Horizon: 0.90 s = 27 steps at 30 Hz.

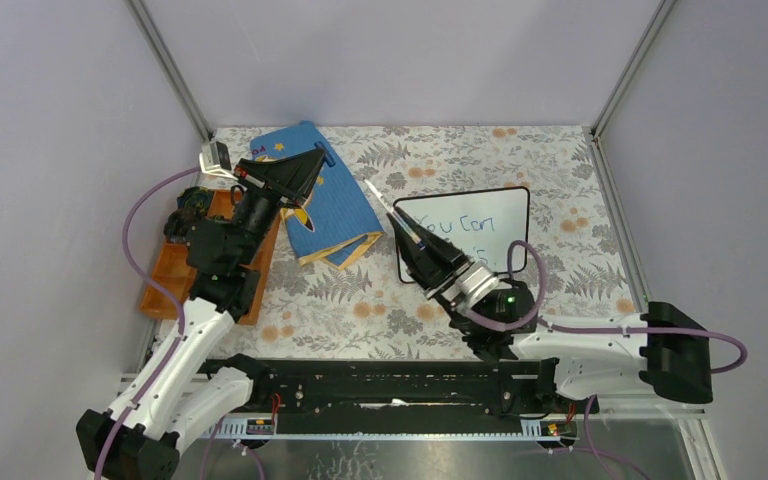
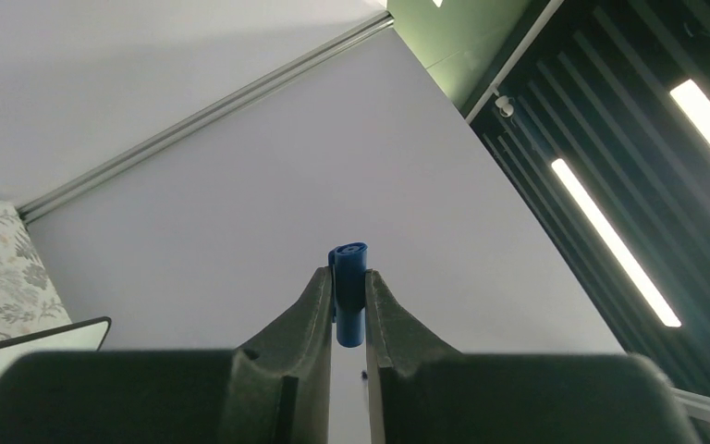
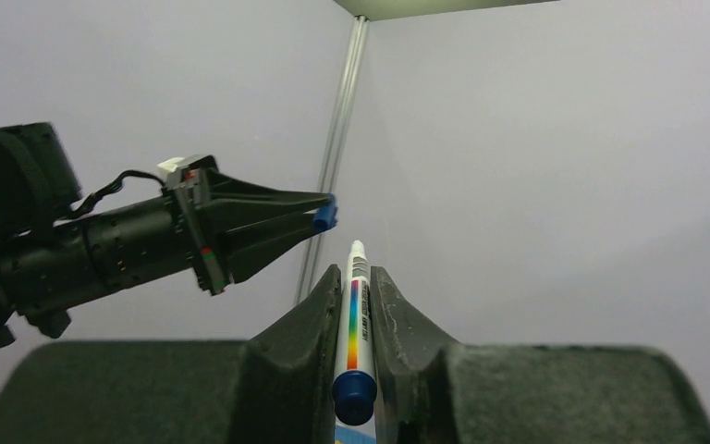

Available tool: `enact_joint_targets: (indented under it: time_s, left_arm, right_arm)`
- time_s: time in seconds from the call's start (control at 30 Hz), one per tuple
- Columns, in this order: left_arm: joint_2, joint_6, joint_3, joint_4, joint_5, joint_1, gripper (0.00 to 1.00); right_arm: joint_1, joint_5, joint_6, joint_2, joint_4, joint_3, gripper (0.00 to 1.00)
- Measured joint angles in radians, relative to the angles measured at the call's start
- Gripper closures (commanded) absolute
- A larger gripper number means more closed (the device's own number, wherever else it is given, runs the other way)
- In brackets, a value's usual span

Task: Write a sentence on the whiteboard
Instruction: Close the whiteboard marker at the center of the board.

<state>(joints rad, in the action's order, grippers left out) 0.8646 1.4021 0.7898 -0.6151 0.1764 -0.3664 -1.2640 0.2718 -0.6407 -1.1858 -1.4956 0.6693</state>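
The whiteboard point(image 1: 505, 212) lies flat on the patterned table at centre right. The sentence point(image 1: 460, 224) shows in blue as "You can"; a second line is mostly hidden behind my right arm. My right gripper point(image 1: 407, 238) point(image 3: 356, 277) hovers over the board's left edge, shut on a white marker point(image 1: 384, 205) point(image 3: 355, 319) with a rainbow stripe, its slim end pointing up-left. My left gripper point(image 1: 322, 152) point(image 2: 348, 277) is raised over the folded cloth, shut on a small blue cap point(image 2: 348, 270) point(image 3: 325, 216). Cap and marker end are apart. A board corner point(image 2: 18, 356) shows in the left wrist view.
A folded blue cloth lies left of the board under my left gripper. An orange tray point(image 1: 165, 272) with dark items sits at the table's left edge. Grey walls and metal posts point(image 1: 175, 70) close in the table on three sides.
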Motion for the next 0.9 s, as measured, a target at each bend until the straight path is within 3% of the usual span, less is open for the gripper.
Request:
enact_joint_targets:
  time_s: [0.33,0.9]
  left_arm:
    - [-0.008,0.074,0.0,0.001,-0.001,0.0,1.0]
    - [-0.038,0.098,0.0,0.003,-0.001,-0.004,1.0]
  right_arm:
    - [-0.095,-0.001,-0.204,-0.152,-0.031,0.057,1.0]
    - [-0.102,0.035,-0.241,-0.218,-0.04,0.153,1.0]
